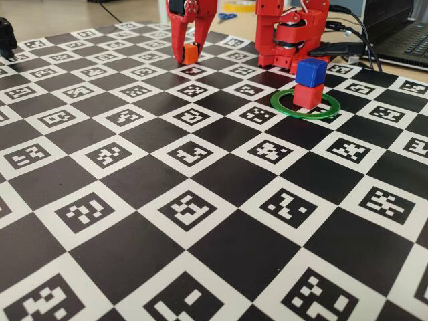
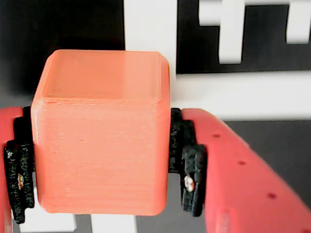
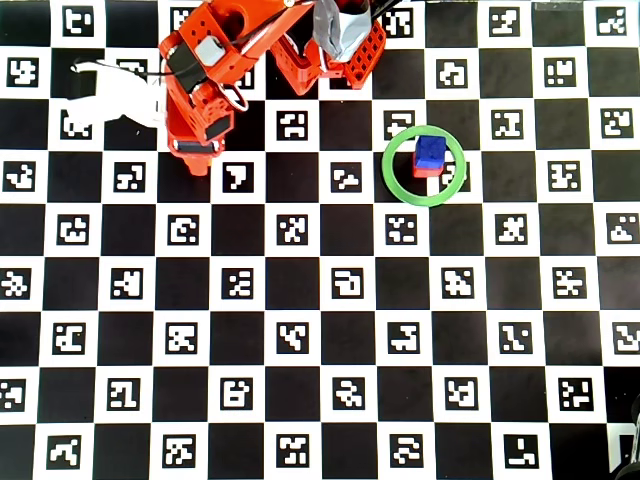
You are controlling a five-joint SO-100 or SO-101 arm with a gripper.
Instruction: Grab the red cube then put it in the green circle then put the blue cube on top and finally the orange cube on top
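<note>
My gripper (image 1: 189, 57) is shut on the orange cube (image 1: 190, 53) near the back edge of the board, low over a black square. In the wrist view the orange cube (image 2: 102, 131) fills the space between the black pads (image 2: 187, 165) of the gripper (image 2: 99, 165), which touch both of its sides. To the right lies the green circle (image 1: 275, 103) with the red cube (image 1: 307, 95) inside it and the blue cube (image 1: 311, 71) stacked on top. From overhead, the blue cube (image 3: 429, 150) covers most of the red cube (image 3: 428, 171) inside the green circle (image 3: 386, 165). The gripper (image 3: 197, 162) points down, well left of them.
The red arm base (image 1: 291, 40) stands at the back edge, just behind the stack. A laptop (image 1: 408, 33) and cables lie at the back right, and a black object (image 1: 5, 37) sits at the far left. The checkered marker board (image 1: 200, 200) stretches toward the camera.
</note>
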